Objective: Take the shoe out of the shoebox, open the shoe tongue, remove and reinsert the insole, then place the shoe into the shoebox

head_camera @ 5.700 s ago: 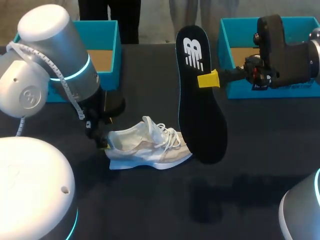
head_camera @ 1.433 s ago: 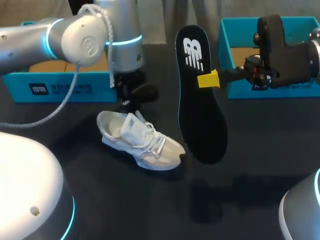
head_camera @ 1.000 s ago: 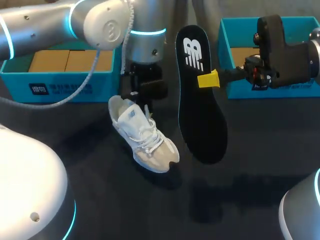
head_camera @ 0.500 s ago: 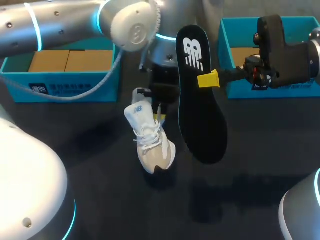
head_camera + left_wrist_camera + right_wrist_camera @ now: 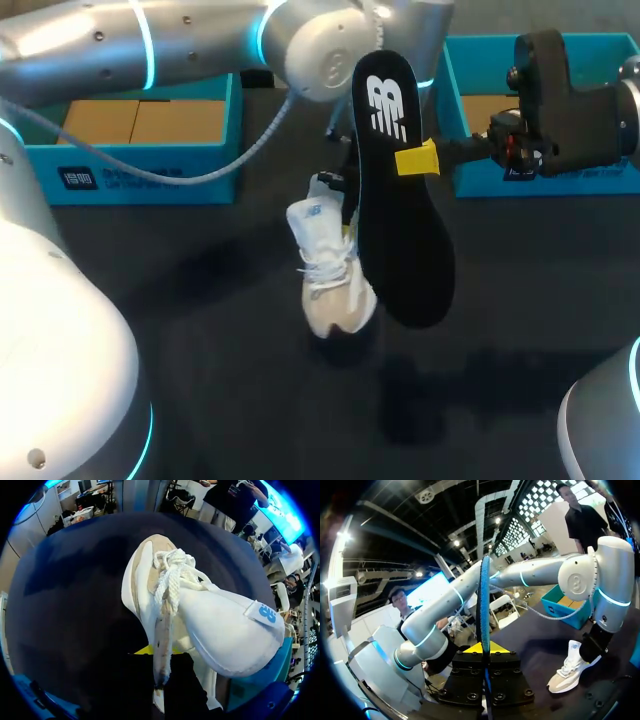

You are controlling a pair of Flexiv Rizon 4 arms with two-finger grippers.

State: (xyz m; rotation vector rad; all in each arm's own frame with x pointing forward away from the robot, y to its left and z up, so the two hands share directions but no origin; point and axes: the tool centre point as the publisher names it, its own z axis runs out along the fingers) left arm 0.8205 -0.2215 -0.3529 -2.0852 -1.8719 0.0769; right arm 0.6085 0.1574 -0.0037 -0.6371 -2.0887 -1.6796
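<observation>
Shoe [image 5: 325, 265], light and soft-sided, tilts toe-down over the table's [image 5: 200, 400] middle, with the left gripper [image 5: 159, 652] closed on its collar, probably the firmest hold. Just beside it, the right gripper [image 5: 418, 160] pinches the thin, bendy insole [image 5: 400, 230] upright by 1 edge.

A robotics lab: left arm [image 5: 120, 40], right arm [image 5: 570, 95], dark table [image 5: 200, 330], teal shoebox [image 5: 140, 175].

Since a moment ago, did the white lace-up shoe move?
Yes. The white lace-up shoe moved right, away from the left blue cardboard shoebox, and now hangs beside the black foam insole, toe turned toward the camera.
</observation>
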